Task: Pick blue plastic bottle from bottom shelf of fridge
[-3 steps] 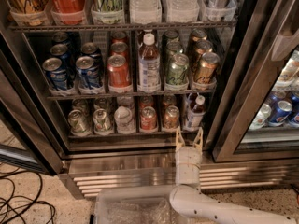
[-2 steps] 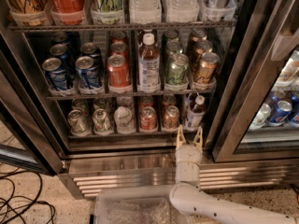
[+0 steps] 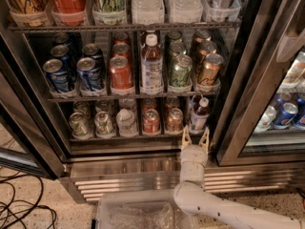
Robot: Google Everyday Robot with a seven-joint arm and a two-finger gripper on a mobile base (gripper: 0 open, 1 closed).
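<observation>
nearest the camera, a clear plastic bin (image 3: 138, 216) is seen at the bottom edge, with dark cables (image 3: 19, 209) strewn on the floor to its left. the white arm (image 3: 224, 209) is extended from the lower right and turned upward across the ribbed steel grille (image 3: 133, 182) of the fridge (image 3: 33, 123). the gripper (image 3: 195, 140) is held at the steel front lip of the bottom shelf (image 3: 119, 138), its two tan fingers (image 3: 186, 140) spread apart with nothing caught between them — released, not gripping. just above and behind the fingertips, the blue plastic bottle (image 3: 199, 114) is stood upright in the rightmost lane of the bottom shelf, untouched; its white cap and dark drink can be made out. to its left, the same rack is filled with a row of cans (image 3: 151, 121). on the rack above, blue soda cans (image 3: 90, 73), a red can (image 3: 120, 73), a taller white-capped bottle (image 3: 151, 66), a green can (image 3: 180, 70) and a gold can (image 3: 209, 69) are lined up. farther right, more drinks (image 3: 286, 113) are seen behind a glass door (image 3: 250, 99).
</observation>
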